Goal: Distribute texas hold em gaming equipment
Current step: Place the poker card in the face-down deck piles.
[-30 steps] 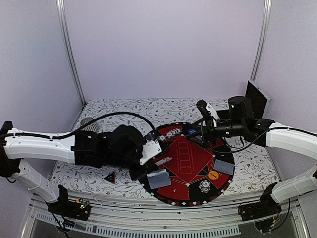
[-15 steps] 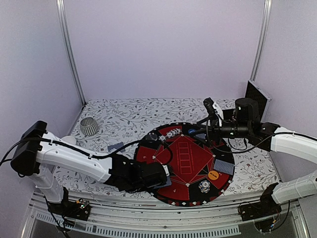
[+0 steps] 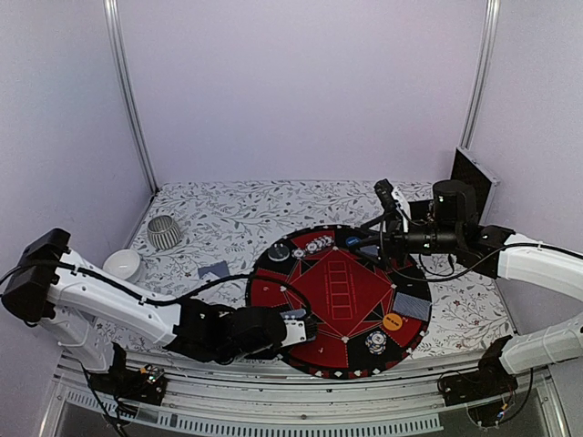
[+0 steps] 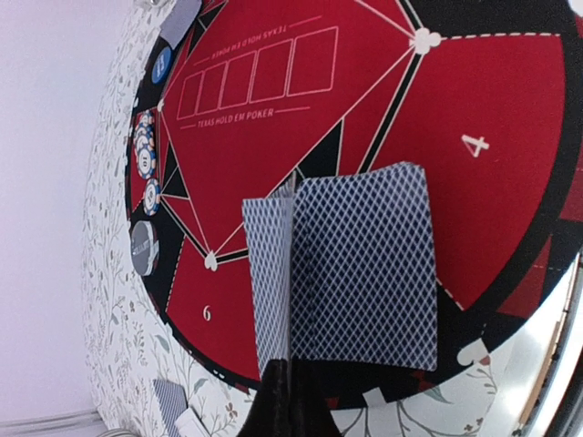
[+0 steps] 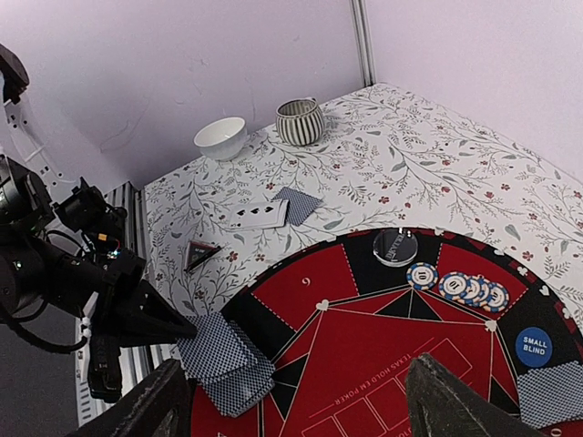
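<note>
Within left hand (image 4: 284, 384), a playing card (image 4: 364, 264).

Floral table (image 3: 237, 205) holds round mat (image 3: 342, 287), bowl (image 3: 122, 265), ribbed cup (image 3: 165, 232), cards (image 3: 214, 270).

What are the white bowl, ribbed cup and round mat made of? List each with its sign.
White bowl: likely glazed ceramic, maybe plastic; smooth, evenly white surface.
Ribbed cup: ceramic-looking; dark and pale vertical ridges, slight sheen.
Round mat: probably thin printed fabric or rubber; lies flat, matte, crisp white printed lines.
</note>
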`<state>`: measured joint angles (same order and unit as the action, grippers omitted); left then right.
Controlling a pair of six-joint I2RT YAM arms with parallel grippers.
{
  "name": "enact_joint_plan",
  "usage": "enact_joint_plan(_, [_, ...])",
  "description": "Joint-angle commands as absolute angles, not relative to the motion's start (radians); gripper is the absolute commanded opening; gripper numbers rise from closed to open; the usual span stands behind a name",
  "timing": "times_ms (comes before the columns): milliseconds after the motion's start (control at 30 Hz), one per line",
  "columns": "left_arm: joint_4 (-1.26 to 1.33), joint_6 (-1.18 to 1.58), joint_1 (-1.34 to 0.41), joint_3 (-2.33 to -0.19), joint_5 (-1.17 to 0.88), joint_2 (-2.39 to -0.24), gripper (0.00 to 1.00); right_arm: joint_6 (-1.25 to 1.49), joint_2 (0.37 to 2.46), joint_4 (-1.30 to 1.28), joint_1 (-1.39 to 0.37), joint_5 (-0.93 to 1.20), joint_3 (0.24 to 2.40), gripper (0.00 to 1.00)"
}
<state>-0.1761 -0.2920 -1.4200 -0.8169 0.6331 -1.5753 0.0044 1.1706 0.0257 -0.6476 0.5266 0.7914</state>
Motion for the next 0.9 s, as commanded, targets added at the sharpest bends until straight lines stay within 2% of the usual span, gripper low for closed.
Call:
enact_joint_plan(0, [-0.046, -0.38, -1.421, -0.796, 0.583, -1.593, 0.0, 0.027, 1.148, 0.049, -0.644, 0.55, 0.774, 0.84])
enact_joint_plan(400, [-0.047, -0.373, -1.387, -0.797, 0.59, -1.703, 0.0, 0.014, 1.15, 0.053, -0.644, 0.569, 0.785, 0.84])
enact_joint_plan(500, [-0.086, -0.361, -1.387, -0.814, 0.586, -1.716, 0.14, 0.012, 1.152, 0.054, -0.644, 0.571, 0.786, 0.84])
enact_joint_plan(567, [-0.132, -0.345, -1.387, -0.836, 0.569, -1.712, 0.35, 0.014, 1.152, 0.053, -0.643, 0.572, 0.785, 0.84])
enact_joint_plan(633, [-0.176, -0.334, -1.388, -0.853, 0.534, -1.693, 0.47, 0.016, 1.152, 0.053, -0.644, 0.573, 0.784, 0.84])
enact_joint_plan(867, [-0.331, -0.306, -1.381, -0.927, 0.41, -1.605, 0.69, 0.021, 1.15, 0.054, -0.642, 0.577, 0.784, 0.84])
